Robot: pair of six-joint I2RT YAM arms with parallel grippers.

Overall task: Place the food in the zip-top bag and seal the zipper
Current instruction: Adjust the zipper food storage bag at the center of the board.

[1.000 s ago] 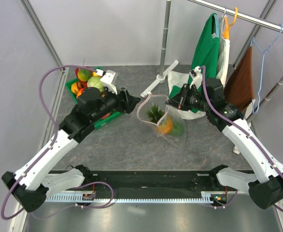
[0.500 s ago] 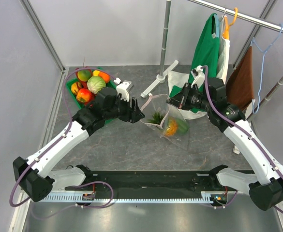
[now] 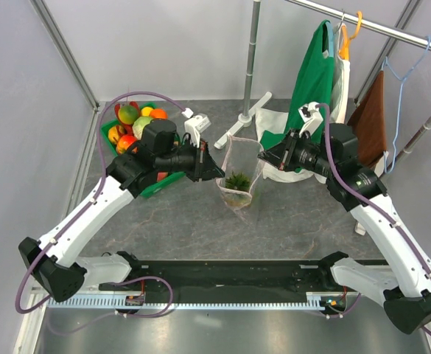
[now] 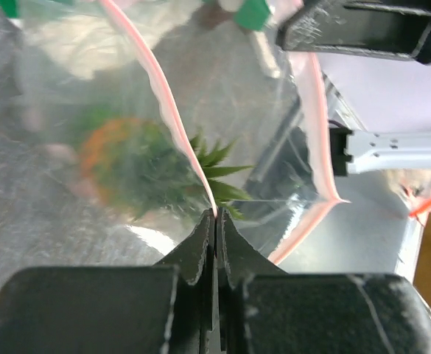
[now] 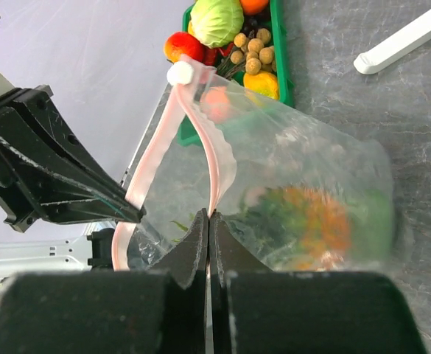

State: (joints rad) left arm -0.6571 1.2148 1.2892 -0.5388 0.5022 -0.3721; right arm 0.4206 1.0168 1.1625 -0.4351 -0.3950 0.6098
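Left gripper (image 4: 215,221): fingers pressed together on the pink lip of the bag, at the side of the mouth nearer the table's left edge.
Right gripper (image 5: 208,221): likewise clamped on the pink lip, at the opposite side of the mouth.
Zip-top bag (image 3: 237,171): hangs between the two grippers over the middle of the table, slightly toward the far edge, with its bottom resting on the surface or just above it (I cannot tell which).
Zipper (image 5: 156,158): open, its two pink lips bowed apart in a loop. A small white piece (image 5: 180,72) sits at one end, possibly a slider.
Food in the bag: an orange piece with spiky green leaves (image 4: 127,158), low in the bag.
Food left out: a cabbage (image 5: 216,18) and other pieces in the green tray (image 5: 278,51) at the far left corner.
Step in hand: probably holding the mouth open for more food (the tray is far from empty).
Doing it well: keep the two grips steady and level, so the lips stay apart. Keep tension gentle, since the film is floppy and could slip from a pinch.
Risk: a twisted lip would leave a gap in the seal.
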